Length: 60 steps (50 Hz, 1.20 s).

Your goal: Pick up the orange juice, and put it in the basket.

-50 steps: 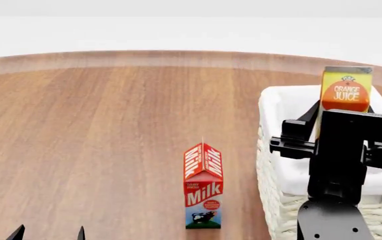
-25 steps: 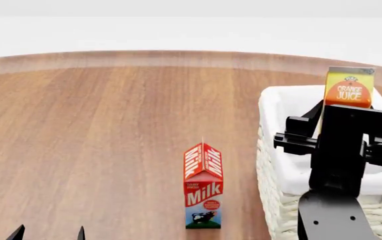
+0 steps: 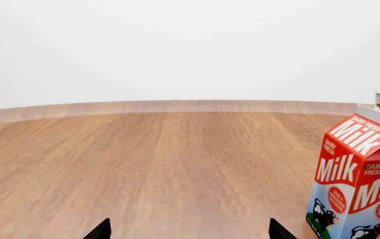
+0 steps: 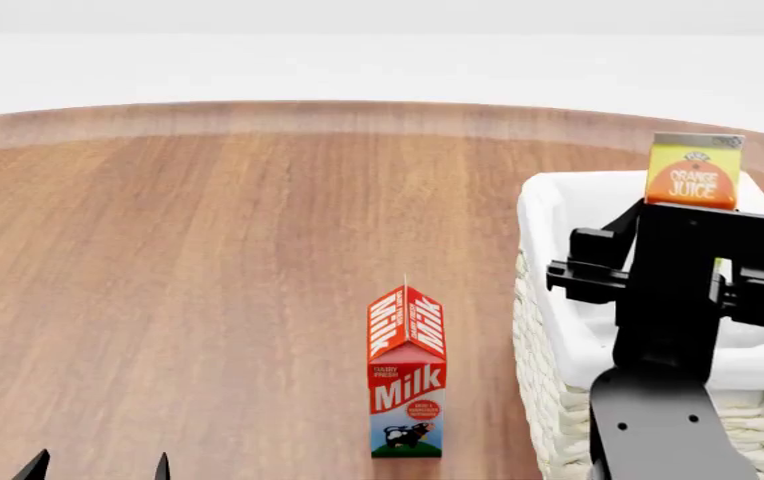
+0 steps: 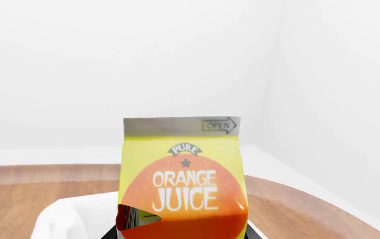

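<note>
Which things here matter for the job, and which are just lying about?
For the job:
- juice, held upright in the right claw above the basket
- basket, at the table's right side

Lying about:
- milk, standing on the table left of the basket
- left claw, open and holding nothing, low at the near edge

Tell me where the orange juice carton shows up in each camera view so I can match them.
Head view: the orange juice is at upper right, above the right gripper, over the basket.
Right wrist view: the carton fills lower centre, upright.
Left wrist view: not in it.
Shared landmark: the basket's white liner.
</note>
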Tool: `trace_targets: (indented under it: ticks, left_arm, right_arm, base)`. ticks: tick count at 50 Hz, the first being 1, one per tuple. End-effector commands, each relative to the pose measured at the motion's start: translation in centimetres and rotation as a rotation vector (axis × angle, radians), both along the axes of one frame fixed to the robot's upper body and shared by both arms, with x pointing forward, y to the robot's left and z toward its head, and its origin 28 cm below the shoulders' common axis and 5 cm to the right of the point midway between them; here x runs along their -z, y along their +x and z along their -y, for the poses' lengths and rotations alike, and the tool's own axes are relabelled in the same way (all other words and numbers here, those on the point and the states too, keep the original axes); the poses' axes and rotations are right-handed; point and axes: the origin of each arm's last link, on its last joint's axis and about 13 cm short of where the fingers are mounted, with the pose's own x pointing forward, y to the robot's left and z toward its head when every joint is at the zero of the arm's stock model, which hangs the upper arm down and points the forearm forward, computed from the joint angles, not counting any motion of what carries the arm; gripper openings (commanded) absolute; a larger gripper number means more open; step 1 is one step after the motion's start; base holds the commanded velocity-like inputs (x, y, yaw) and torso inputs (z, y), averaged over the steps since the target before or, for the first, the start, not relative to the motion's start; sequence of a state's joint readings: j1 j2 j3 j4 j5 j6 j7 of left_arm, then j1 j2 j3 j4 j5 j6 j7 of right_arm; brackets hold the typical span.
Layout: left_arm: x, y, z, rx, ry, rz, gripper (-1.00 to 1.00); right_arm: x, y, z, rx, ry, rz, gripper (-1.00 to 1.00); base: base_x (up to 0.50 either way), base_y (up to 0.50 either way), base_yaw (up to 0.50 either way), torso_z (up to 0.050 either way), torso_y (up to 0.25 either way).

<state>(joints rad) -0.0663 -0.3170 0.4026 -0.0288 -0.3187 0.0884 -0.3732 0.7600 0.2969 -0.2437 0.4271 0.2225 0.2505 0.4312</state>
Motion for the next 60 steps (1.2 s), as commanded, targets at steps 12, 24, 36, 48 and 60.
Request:
trace_targets:
  ticks: [12,24,36,48,60]
  left_arm:
    - [0.0,0.0,0.0,0.0,0.0,0.0,1.0]
    - [0.0,0.0,0.0,0.0,0.0,0.0,1.0]
    - [0.0,0.0,0.0,0.0,0.0,0.0,1.0]
    - [0.0,0.0,0.0,0.0,0.0,0.0,1.0]
    - [0.0,0.0,0.0,0.0,0.0,0.0,1.0]
  right_arm:
    - [-0.5,0.8,-0.1,0.0,-0.052,0.016,-1.0]
    - [0.2,1.4,-0.4,-0.007,-0.049,0.008,-1.0]
    - [0.4,1.7,-0.5,-0.007,-0.055,0.002,-1.0]
    - [0.7,1.7,-0.5,-0.007,-0.066,-0.002,-1.0]
    - [0.4,1.8,-0.5,-0.009,-0.07,0.002,-1.0]
  base:
    - [0.0,0.0,0.0,0.0,0.001]
    - [0.0,0.0,0.0,0.0,0.001]
    - [0.0,0.0,0.0,0.001,0.001]
    - [0.0,0.0,0.0,0.0,0.001]
    - [0.0,0.0,0.0,0.0,0.001]
